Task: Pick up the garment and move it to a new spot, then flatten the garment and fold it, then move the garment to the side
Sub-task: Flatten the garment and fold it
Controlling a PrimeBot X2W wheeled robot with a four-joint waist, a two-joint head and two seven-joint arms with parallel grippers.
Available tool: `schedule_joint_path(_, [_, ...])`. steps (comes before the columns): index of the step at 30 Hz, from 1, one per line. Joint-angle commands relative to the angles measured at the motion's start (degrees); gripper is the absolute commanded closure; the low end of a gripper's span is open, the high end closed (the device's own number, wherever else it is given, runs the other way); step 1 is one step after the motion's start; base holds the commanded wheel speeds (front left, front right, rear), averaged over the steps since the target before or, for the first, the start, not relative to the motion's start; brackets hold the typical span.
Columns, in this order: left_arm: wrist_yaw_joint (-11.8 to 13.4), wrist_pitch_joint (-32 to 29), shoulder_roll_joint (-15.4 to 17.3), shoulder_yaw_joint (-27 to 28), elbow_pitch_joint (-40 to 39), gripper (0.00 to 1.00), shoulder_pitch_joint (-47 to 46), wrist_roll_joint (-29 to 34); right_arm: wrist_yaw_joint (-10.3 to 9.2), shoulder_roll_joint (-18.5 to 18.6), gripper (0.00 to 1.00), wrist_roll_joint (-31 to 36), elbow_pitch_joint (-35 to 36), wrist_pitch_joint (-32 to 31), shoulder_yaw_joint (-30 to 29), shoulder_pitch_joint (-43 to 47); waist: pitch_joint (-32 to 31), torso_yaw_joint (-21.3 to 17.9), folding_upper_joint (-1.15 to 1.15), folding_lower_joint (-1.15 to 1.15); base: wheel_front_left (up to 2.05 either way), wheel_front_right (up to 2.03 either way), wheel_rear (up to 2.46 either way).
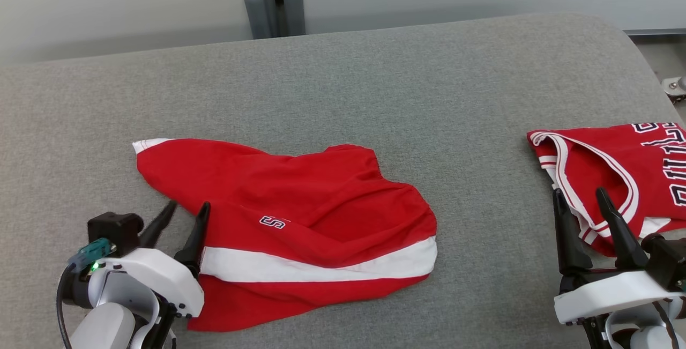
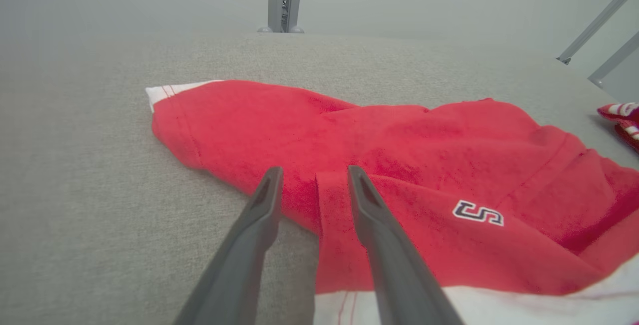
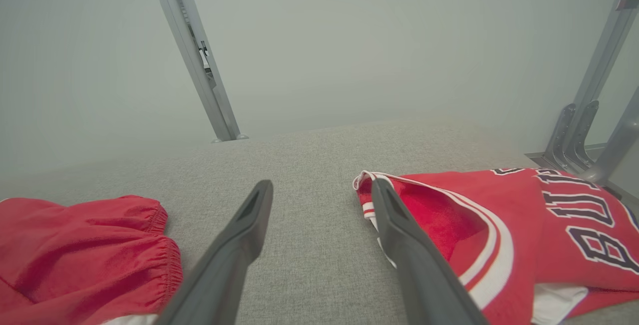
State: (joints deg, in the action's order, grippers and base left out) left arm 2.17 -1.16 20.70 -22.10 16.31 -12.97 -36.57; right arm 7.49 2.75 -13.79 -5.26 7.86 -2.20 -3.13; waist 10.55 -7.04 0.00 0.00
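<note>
The red shorts [image 1: 311, 220] lie crumpled on the grey pad [image 1: 375, 81], and the left claw [image 1: 188, 205] is right at their edge. Its two fingers are apart and pinch nothing. One finger is over the cloth and the other is over bare pad, with the hem between them. From this claw the shorts stretch away to its right, long way sideways. The right claw [image 1: 579, 192] is wide apart too. It hangs over the neck edge of a red jersey [image 1: 632, 172] (that one looks put aside already). The shorts are well off to its left, so I think the left claw should grab them.
</note>
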Motion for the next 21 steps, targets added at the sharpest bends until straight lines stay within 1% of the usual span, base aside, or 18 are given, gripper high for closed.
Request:
schedule_joint_path(1, [0.67,1.97,-0.30,0.71,1.41,0.00,-1.12,0.54,0.02,0.34,0.00,-0.22,-0.07,0.42,-0.02,-0.89,0.12,0.49,0.00,0.00,0.00,0.00,0.00])
schedule_joint_path(3, [1.93,4.43,-0.67,1.56,2.55,0.00,-1.39,1.03,0.02,0.31,0.00,0.05,0.05,0.46,0.17,-1.09,-0.04,0.97,0.00,0.00,0.00,0.00,0.00])
schedule_joint_path(5, [4.43,7.08,-0.59,2.59,3.08,0.00,-0.97,2.35,0.02,0.35,0.00,0.38,0.13,0.47,0.22,-1.08,-0.34,1.67,0.00,0.00,0.00,0.00,0.00])
schedule_joint_path(6, [5.21,8.44,-0.99,2.97,2.83,0.00,-0.52,2.49,0.02,0.33,0.00,0.52,0.22,0.48,0.33,-0.99,-0.55,2.07,0.00,0.00,0.00,0.00,0.00])
schedule_joint_path(8, [7.46,12.49,-1.32,4.27,0.85,0.00,0.73,3.76,0.02,0.34,0.00,0.92,0.44,0.17,0.90,-0.71,-1.17,3.29,0.00,0.00,0.00,0.00,0.00])
schedule_joint_path(10, [8.81,14.07,-1.34,4.87,-1.13,0.00,1.61,4.68,0.02,0.32,0.00,1.26,0.57,-0.02,1.47,-0.62,-1.71,4.05,0.00,0.00,0.00,0.00,0.00])
schedule_joint_path(16, [12.71,15.94,-0.59,6.59,-10.44,0.00,5.71,9.08,0.02,0.34,0.00,2.05,0.77,-0.65,2.99,-0.14,-3.37,5.75,0.00,0.00,0.00,0.00,0.00])
schedule_joint_path(21, [14.67,16.17,-0.46,6.22,-17.32,0.00,10.57,11.89,0.01,0.32,0.00,2.38,0.69,-1.32,3.91,1.24,-5.41,6.01,0.00,0.00,0.00,0.00,0.00])
